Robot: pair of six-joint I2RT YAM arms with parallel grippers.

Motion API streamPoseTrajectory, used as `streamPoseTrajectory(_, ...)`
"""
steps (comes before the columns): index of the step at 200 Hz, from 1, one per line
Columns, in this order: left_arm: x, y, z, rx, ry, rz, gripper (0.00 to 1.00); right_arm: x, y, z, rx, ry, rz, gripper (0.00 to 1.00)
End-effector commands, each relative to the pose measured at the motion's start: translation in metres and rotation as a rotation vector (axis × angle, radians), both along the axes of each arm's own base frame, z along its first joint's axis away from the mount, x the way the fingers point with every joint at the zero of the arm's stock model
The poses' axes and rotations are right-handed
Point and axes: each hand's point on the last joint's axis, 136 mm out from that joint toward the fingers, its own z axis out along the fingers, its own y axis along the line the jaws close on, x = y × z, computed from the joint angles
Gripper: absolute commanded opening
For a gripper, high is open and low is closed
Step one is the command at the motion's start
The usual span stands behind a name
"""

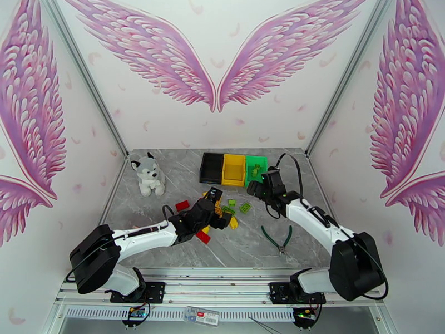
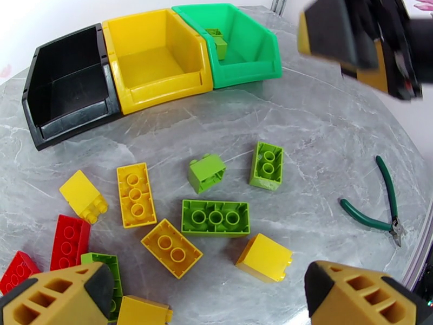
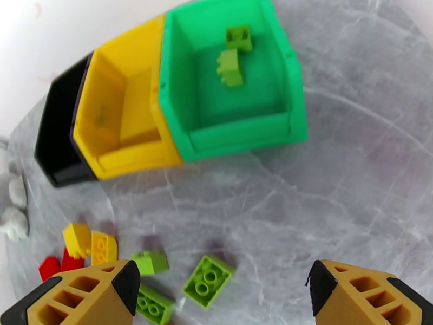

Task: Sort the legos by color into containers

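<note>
Loose red, yellow and green legos lie in a heap mid-table. My left gripper hovers over them, open; in the left wrist view its gripper has nothing between the fingers, with a green three-stud lego and yellow legos just ahead. The containers stand behind in a row: black, yellow, green. My right gripper is open just in front of the green container, which holds two green legos. Its gripper is empty.
Green-handled pliers lie on the right side of the table, in front of the right arm. A husky plush toy sits at the back left. A red lego lies left of the heap, another nearer the front.
</note>
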Motion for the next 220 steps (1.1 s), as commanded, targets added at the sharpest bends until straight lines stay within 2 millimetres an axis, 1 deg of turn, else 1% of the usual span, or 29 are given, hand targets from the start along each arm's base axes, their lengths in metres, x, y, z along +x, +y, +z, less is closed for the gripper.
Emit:
streamPoseTrajectory(1,0.003,-0.006,0.015,-0.018,-0.017,-0.004,0.99,-0.017,0.024,0.009,0.019,-0.096,0.098,0.86)
streamPoseTrajectory(18,0.003,-0.005,0.016,-0.016,-0.019,0.000,0.99,-0.032,0.033,-0.003,-0.017,-0.073,0.126,0.80)
streamPoseTrajectory(35,0.002,-0.005,0.016,-0.020,-0.018,0.000,0.99,-0.041,0.043,-0.020,-0.064,-0.018,0.159,0.78)
streamPoseTrajectory(51,0.002,-0.005,0.016,-0.024,-0.014,-0.002,0.99,-0.048,0.053,-0.039,-0.109,0.023,0.190,0.79)
streamPoseTrajectory(71,0.002,-0.006,0.016,-0.028,-0.010,-0.005,0.99,-0.052,0.064,-0.060,-0.141,0.063,0.218,0.81)
streamPoseTrajectory(92,0.002,-0.006,0.015,-0.025,-0.008,-0.002,0.99,-0.053,0.066,-0.079,-0.176,0.100,0.210,0.83)
streamPoseTrajectory(104,0.003,-0.006,0.014,-0.023,-0.007,0.000,0.99,-0.052,0.065,-0.085,-0.183,0.112,0.201,0.83)
streamPoseTrajectory(127,0.004,-0.005,0.013,-0.017,-0.009,0.005,0.99,-0.050,0.067,-0.087,-0.165,0.100,0.197,0.84)
streamPoseTrajectory(149,0.005,-0.004,0.015,-0.017,-0.013,0.009,0.99,-0.049,0.069,-0.083,-0.157,0.091,0.198,0.83)
streamPoseTrajectory(175,0.005,-0.002,0.015,-0.016,-0.016,0.014,0.99,-0.046,0.070,-0.071,-0.138,0.065,0.192,0.83)
streamPoseTrajectory(198,0.005,-0.001,0.016,-0.014,-0.018,0.017,0.99,-0.043,0.064,-0.062,-0.130,0.043,0.168,0.85)
streamPoseTrajectory(220,0.005,0.000,0.017,-0.016,-0.020,0.017,0.99,-0.040,0.057,-0.060,-0.127,0.047,0.144,0.87)
